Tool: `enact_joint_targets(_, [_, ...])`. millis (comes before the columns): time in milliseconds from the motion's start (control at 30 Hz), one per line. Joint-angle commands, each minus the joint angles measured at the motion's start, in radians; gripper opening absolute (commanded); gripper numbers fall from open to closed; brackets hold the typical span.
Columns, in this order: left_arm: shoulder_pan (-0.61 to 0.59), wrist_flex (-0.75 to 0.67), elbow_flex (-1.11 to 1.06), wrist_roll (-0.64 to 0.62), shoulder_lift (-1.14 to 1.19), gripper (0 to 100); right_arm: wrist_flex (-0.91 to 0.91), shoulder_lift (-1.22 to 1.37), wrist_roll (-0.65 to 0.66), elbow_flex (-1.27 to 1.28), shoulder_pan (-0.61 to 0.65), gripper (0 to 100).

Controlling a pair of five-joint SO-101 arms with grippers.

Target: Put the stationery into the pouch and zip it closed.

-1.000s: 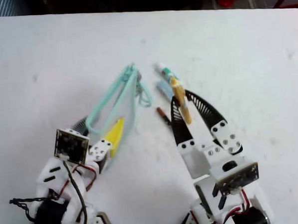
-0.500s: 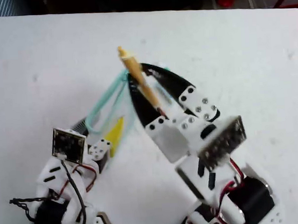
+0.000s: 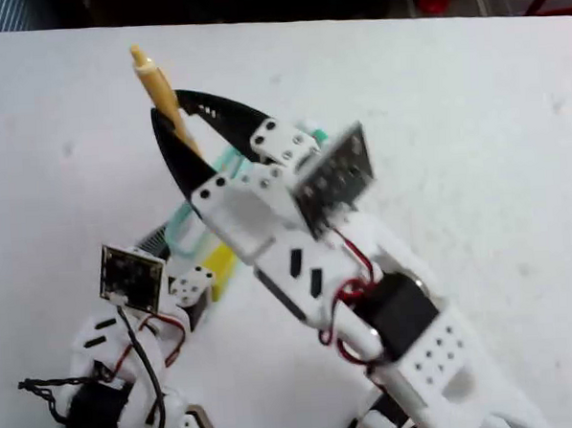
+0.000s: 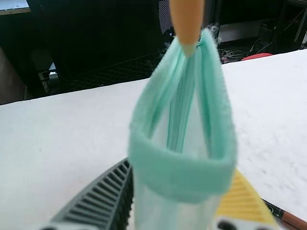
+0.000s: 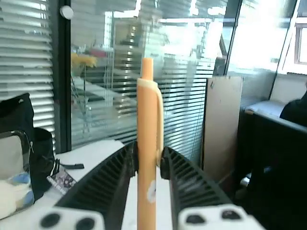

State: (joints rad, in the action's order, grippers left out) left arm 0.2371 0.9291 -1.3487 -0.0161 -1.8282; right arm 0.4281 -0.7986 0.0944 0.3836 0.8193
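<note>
Smooth plastic pen (image 5: pixel 146 139), soft cloth pouch (image 4: pixel 182 178)

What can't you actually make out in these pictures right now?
High view: the right arm covers most of the pouch and the lower end of the pen.
Left wrist view: the top edge cuts off the pen; the pouch's near rim hides what is inside.

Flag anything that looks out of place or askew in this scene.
Nothing is spilled or damaged. One oddity: the pen in the right hand stands steeply, its tip at the narrow far end of the pouch mouth rather than over the wide middle, so it may catch the zipper edge.
</note>
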Motion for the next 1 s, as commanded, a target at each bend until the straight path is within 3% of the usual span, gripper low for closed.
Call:
enact_joint_targets(0, [-0.005, -0.011, 0.011, -0.011, -0.001, 24, -0.024, 0.012, -0.049, 0.006, -0.021, 1.6])
enact_joint_targets(833, [-0.005, -0.012, 0.006, -0.011, -0.001, 24, 0.211, -0.165, -0.058, 0.144, -0.024, 1.9])
enact_joint_targets(967, [-0.005, -0.012, 0.006, -0.011, -0.001, 24, 0.211, -0.165, -0.058, 0.143, -0.024, 10.5])
